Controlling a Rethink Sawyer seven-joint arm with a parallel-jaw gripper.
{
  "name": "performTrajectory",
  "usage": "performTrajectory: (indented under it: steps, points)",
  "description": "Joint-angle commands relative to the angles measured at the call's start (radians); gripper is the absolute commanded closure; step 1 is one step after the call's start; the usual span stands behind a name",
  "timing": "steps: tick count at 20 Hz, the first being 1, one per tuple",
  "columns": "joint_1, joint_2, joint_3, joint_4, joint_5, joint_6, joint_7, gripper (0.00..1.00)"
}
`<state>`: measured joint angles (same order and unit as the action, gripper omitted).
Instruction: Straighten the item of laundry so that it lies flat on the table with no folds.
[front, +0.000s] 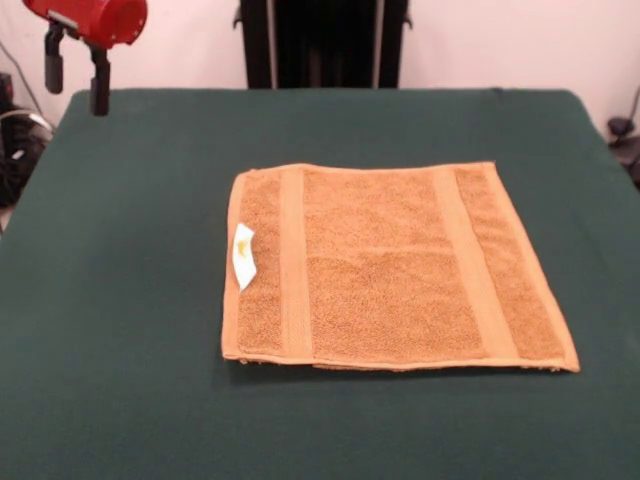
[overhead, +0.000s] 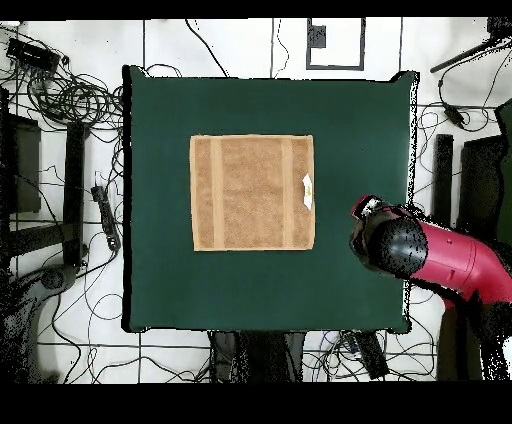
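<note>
Front view: towel flat on table, claw released, empty.

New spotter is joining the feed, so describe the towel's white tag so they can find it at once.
Start at the dark green table and find the orange-tan towel lying near its middle. In the front view, follow the towel's left edge to about mid-height: the small white tag lies there, beside a woven band. It is the only white thing on the towel.

Orange-tan towel with 2 woven bands, dark green table.
</note>
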<state>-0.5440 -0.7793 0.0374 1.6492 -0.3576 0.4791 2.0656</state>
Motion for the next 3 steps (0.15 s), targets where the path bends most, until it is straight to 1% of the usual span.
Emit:
performTrajectory:
  steps: [1, 3]
  points:
    - [0.021, 0.008, 0.149, 0.104, -0.054, -0.022, -0.114, 0.0]
    - [0.018, 0.011, 0.153, 0.098, -0.057, -0.011, -0.113, 0.0]
